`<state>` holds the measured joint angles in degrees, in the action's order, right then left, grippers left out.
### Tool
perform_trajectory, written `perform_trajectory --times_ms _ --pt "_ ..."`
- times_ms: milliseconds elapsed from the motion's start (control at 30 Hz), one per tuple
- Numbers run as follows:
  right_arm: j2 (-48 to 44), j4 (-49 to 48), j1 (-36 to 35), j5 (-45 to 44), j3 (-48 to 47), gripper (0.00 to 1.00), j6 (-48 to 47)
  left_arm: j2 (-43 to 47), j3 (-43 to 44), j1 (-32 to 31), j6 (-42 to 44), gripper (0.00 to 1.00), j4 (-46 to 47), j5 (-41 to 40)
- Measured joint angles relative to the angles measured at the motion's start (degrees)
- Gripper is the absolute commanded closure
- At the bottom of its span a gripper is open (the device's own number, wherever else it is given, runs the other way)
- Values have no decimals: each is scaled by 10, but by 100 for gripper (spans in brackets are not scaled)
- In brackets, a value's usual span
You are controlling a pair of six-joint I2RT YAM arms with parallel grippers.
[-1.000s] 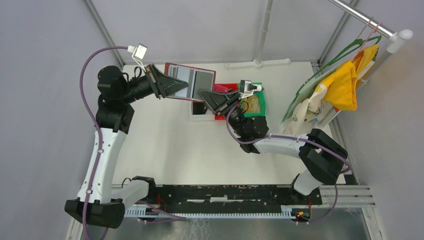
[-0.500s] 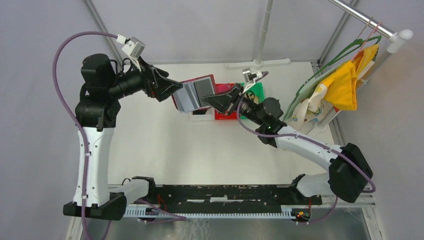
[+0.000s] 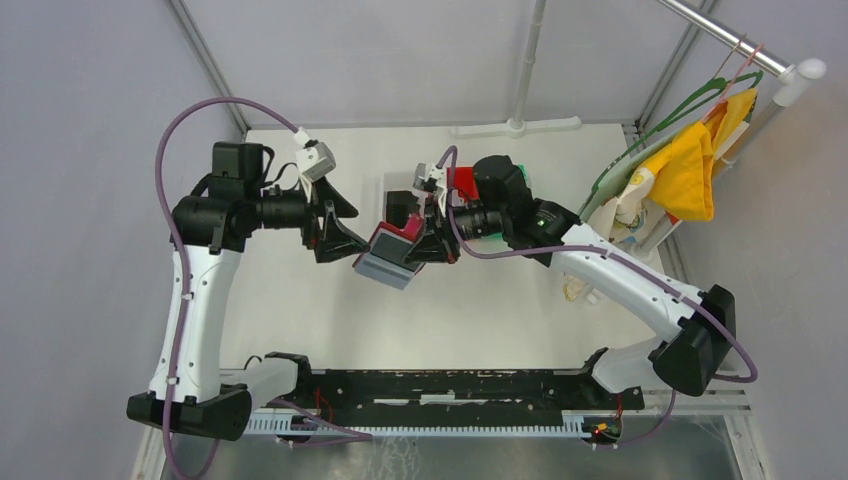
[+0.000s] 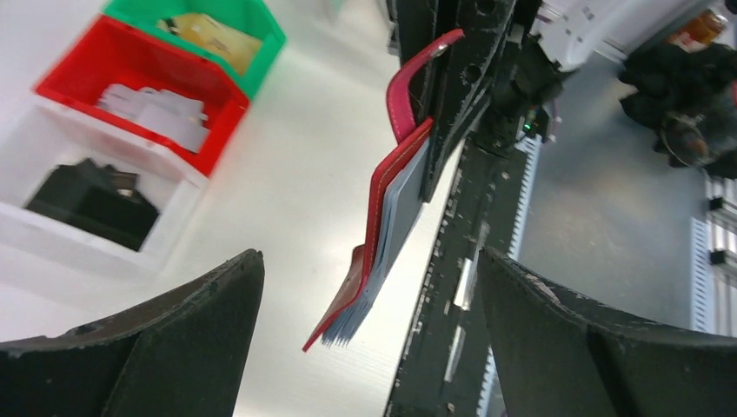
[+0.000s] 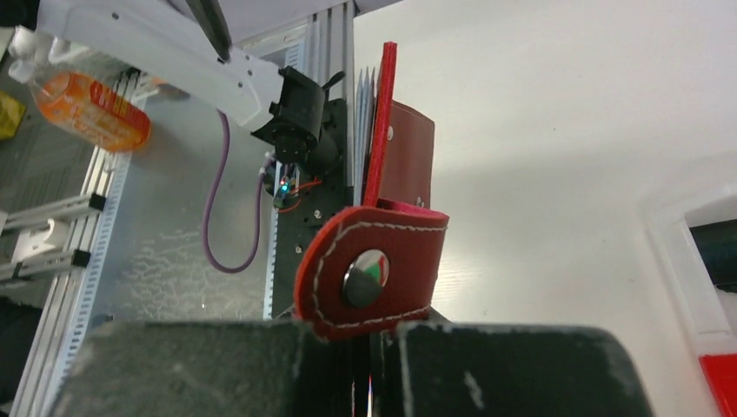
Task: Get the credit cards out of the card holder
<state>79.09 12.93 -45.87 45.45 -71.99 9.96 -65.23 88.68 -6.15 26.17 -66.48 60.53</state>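
The card holder (image 3: 392, 240), dark red with a snap strap tab (image 5: 372, 278), hangs in the air over the middle of the table. My right gripper (image 3: 425, 243) is shut on its upper edge, and its fingers (image 5: 487, 369) pinch the leather just under the tab. The credit cards (image 4: 401, 213) sit inside the holder as a grey stack. Their thin edges fan out at the lower end (image 4: 356, 323) and show beside the red cover (image 5: 362, 130). My left gripper (image 3: 338, 232) is open just left of the holder, which hangs between and beyond its fingers (image 4: 187, 339) without touching them.
A red bin (image 4: 61, 74) with white items, a green bin (image 4: 261, 26) and a white bin (image 4: 26, 234) holding a black object stand at the back. A rack with a yellow cloth (image 3: 690, 165) is at the right. A black rail (image 3: 450, 390) lines the near edge.
The left gripper let go of the card holder and opened. The right gripper shut on the holder and carried it from the bins toward the table's middle; both arms swung inward.
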Motion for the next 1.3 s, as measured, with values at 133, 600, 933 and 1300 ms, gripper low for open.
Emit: perform_trajectory --times_ms 133,600,933,1300 --pt "28 70 -21 14 -59 100 -50 -1 -24 -24 30 8 -40 19" --pt "98 125 -73 31 -160 98 -84 -15 -57 -54 101 87 -127 52" --pt "46 -15 -65 32 -63 17 -10 -21 -46 -56 81 98 -112 73" --pt "-108 -614 -29 -111 287 14 309 82 -132 -56 -339 98 292 96"
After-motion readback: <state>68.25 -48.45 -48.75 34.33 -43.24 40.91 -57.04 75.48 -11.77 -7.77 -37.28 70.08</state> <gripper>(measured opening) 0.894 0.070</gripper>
